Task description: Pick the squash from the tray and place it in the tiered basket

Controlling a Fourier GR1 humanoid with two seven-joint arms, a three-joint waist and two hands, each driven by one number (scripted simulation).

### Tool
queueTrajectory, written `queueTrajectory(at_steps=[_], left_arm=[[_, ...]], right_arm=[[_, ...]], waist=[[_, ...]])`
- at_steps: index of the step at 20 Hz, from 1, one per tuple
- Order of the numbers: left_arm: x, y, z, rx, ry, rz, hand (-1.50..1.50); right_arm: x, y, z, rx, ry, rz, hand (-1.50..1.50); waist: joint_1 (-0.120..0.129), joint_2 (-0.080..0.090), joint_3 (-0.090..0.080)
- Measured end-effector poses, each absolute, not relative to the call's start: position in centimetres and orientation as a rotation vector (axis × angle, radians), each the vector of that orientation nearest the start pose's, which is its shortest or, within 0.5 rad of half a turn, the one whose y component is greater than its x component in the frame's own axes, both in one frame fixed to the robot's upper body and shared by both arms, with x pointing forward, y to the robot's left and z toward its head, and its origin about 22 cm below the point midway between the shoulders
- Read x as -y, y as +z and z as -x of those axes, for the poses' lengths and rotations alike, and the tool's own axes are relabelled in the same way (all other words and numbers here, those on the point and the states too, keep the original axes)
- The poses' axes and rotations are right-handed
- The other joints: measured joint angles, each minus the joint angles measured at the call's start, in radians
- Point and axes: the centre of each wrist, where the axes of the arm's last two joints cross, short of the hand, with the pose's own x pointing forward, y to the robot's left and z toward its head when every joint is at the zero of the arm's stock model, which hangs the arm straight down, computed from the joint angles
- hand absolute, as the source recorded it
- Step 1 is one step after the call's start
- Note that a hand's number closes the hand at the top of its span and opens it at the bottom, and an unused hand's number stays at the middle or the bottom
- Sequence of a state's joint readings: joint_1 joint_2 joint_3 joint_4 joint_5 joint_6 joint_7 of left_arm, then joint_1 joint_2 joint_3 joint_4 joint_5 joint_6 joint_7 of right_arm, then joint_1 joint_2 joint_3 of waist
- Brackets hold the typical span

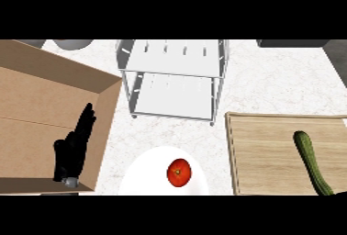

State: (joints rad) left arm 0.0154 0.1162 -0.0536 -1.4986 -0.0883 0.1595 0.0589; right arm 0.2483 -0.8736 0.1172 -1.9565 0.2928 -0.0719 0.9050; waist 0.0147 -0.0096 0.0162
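A long dark green squash point(312, 162) lies on the wooden tray point(271, 151) at the right, running from the tray's middle right down to the view's lower edge. The white tiered basket point(175, 78) with grey wire posts stands at the top centre, both of its shelves bare. My left hand point(73, 149) shows at the left in front of a cardboard box, fingers straight and pointing up, holding nothing. Only a small bit of my right hand shows at the lower right corner of the view.
A large open cardboard box point(41, 110) fills the left side. A white plate point(146, 176) with a red tomato point(179, 172) sits at the bottom centre, between box and tray. Grey objects peek in at the top edge.
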Motion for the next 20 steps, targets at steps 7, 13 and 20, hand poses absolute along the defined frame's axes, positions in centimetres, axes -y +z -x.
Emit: queueTrajectory(at_steps=[7,13,20], left_arm=[[-24.5,-1.7,-23.5,1.431,-0.07,-0.254,0.0],[-24.5,-1.8,-23.4,1.431,-0.065,-0.253,0.0],[-24.4,-1.9,-23.5,1.428,-0.062,-0.259,0.0]], right_arm=[[32.2,9.7,-19.5,0.67,0.614,0.97,-1.5],[32.6,9.0,-20.9,0.571,0.647,0.947,-1.5],[31.9,8.2,-22.3,0.544,0.663,0.916,-1.5]], waist=[[-0.003,0.0,-0.001],[-0.004,0.001,-0.002],[-0.009,0.0,-0.003]])
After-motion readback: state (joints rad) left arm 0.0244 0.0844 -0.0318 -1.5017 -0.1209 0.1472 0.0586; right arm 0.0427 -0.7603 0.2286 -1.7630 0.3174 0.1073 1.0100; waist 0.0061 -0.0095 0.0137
